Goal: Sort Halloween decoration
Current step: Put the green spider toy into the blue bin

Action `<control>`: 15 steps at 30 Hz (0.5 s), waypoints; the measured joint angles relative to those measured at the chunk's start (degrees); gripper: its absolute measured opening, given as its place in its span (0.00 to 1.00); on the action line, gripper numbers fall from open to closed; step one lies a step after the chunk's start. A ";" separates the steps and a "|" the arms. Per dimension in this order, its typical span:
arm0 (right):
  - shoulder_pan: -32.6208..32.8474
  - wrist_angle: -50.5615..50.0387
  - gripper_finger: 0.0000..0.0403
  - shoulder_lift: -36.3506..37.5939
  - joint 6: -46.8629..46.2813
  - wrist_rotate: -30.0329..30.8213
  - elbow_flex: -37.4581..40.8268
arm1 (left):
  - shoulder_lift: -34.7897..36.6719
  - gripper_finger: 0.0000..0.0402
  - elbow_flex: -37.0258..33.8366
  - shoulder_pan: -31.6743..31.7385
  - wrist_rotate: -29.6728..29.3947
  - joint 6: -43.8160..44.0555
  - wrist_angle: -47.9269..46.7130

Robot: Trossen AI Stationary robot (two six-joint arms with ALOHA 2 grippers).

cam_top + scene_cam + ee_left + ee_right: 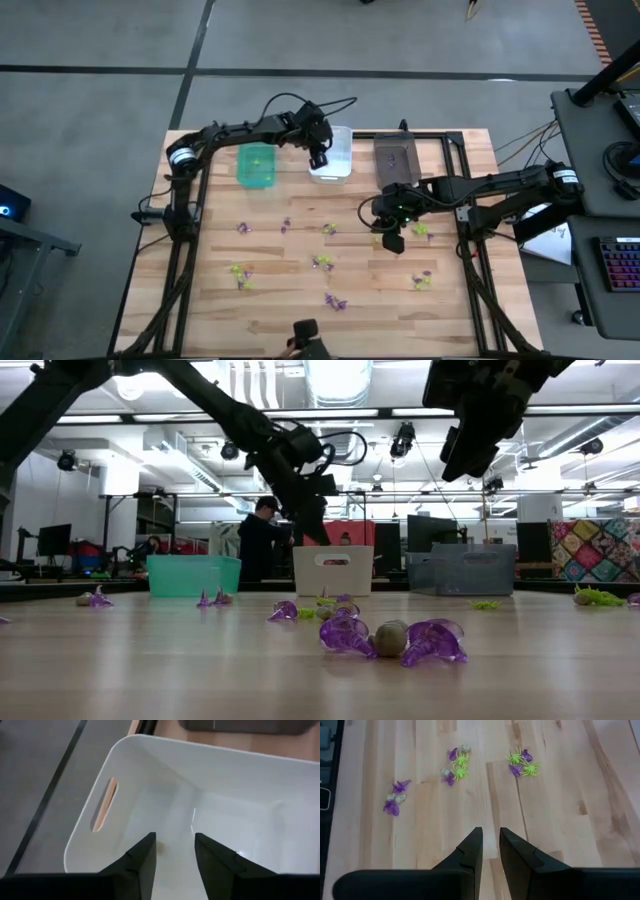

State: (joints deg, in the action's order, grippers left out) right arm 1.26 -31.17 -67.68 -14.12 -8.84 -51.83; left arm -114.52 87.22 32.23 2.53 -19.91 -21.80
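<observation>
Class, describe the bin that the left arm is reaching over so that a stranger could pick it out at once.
Look along the far edge of the wooden table, where three bins stand in a row. Take the middle one, the white bin, under the left gripper. Its neighbours are a green bin and a dark grey bin; only this one is white.

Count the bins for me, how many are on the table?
3, in a row along the table's far edge: green bin leftmost, white bin in the middle, dark grey bin rightmost.

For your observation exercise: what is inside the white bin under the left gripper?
The left gripper, open, hangs over the white bin. One small pale object lies on its floor between the fingers; they cover the nearest floor.
</observation>
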 joint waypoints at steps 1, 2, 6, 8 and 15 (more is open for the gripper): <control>0.00 0.00 0.14 0.00 -0.67 0.00 0.00 | 0.65 0.30 0.00 -0.29 0.02 0.34 -0.87; 0.00 0.01 0.14 0.00 -1.61 0.00 0.00 | 1.55 0.30 0.00 -0.57 0.04 0.56 -1.78; 0.00 -0.01 0.14 0.00 -4.88 -0.02 0.00 | 5.90 0.31 -0.22 -2.23 1.23 -0.16 -6.29; 0.02 -0.03 0.14 0.00 -6.65 0.00 0.00 | 8.27 0.31 -0.83 -3.27 3.61 -0.01 -7.78; 2.63 0.01 0.14 0.00 -11.25 1.52 0.00 | 19.20 0.29 -8.89 -8.73 6.10 2.52 -5.35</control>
State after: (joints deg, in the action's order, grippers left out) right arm 3.89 -31.16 -67.68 -25.37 -7.33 -51.83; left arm -95.32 78.33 23.49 8.63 -17.39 -27.14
